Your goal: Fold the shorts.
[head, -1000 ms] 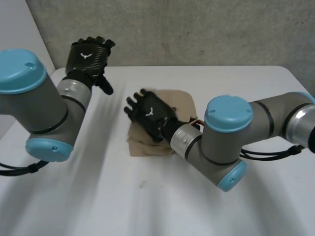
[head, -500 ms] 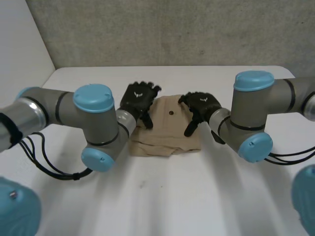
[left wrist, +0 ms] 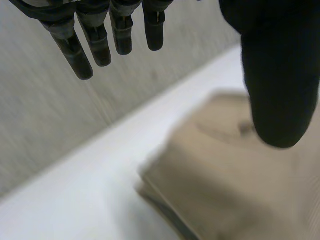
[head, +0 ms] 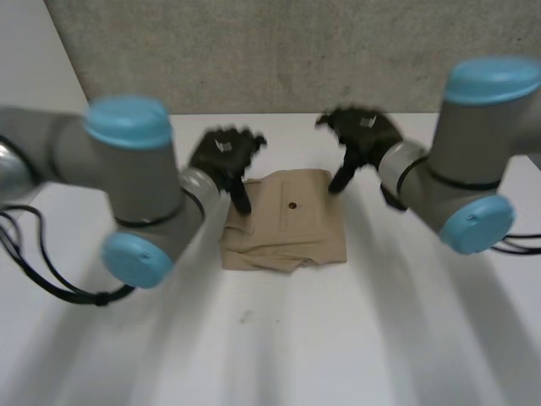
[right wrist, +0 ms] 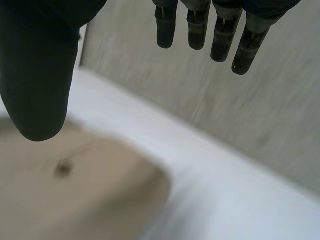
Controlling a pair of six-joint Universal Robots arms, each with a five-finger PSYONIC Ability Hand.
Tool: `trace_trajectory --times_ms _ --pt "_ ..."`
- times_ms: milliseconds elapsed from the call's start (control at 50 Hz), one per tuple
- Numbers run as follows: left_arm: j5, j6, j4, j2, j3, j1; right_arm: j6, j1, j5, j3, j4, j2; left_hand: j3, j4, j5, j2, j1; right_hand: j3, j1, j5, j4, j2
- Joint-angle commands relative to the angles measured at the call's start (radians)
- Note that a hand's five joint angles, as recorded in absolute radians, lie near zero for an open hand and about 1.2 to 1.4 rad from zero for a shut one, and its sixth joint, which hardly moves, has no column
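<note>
The tan shorts (head: 286, 222) lie folded into a compact rectangle in the middle of the white table (head: 279, 338), a dark button on top. My left hand (head: 224, 158) hovers above the bundle's far left corner, fingers straight and apart, holding nothing. My right hand (head: 362, 139) hangs above the far right corner, also open and empty. In the left wrist view the fingers (left wrist: 95, 37) spread above the table while the thumb (left wrist: 277, 75) is over the shorts (left wrist: 225, 185). In the right wrist view the thumb (right wrist: 37, 75) is over the shorts (right wrist: 75, 195), with the fingers (right wrist: 220, 30) toward the wall.
A grey concrete wall (head: 279, 51) runs behind the table's far edge. Both arms reach in from the near sides, the left elbow (head: 131, 194) and right elbow (head: 473, 178) raised above the table on either side of the shorts.
The right hand has lifted and drawn away from the folded shorts toward the table's far edge. The right hand, over the cloth a second ago, now hangs above its far right corner.
</note>
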Motion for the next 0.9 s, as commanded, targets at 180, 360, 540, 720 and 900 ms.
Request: trace_trajectory --times_ms 180,360,540,720,900 --pt "-0.044 -0.086 -0.003 0.653 -0.368 0.169 0.014 -0.041 0.192 0.408 -0.103 -0.543 -0.026 -0.023 -0.023 -0.017 -0.019 -0.001 -0.007 -0.064 -0.056 -0.046" --pt "-0.044 -0.093 -0.005 0.755 -0.538 0.205 0.014 -0.120 0.189 0.566 -0.104 -0.704 -0.026 -0.023 -0.023 -0.017 -0.019 -0.001 -0.007 -0.064 -0.056 -0.046" --pt "-0.044 -0.097 0.001 0.755 -0.550 0.209 0.005 -0.123 0.189 0.566 -0.101 -0.716 -0.026 -0.023 -0.023 -0.017 -0.019 -0.001 -0.007 -0.064 -0.056 -0.046" --pt "-0.042 -0.097 0.004 0.745 -0.524 0.214 -0.024 -0.117 0.194 0.547 -0.083 -0.695 -0.029 -0.026 -0.026 -0.020 -0.022 -0.001 -0.007 -0.064 -0.056 -0.046" --pt "-0.039 -0.097 0.004 0.724 -0.509 0.241 -0.031 -0.113 0.182 0.541 -0.083 -0.669 -0.029 -0.026 -0.026 -0.020 -0.022 -0.001 -0.007 -0.064 -0.056 -0.046"
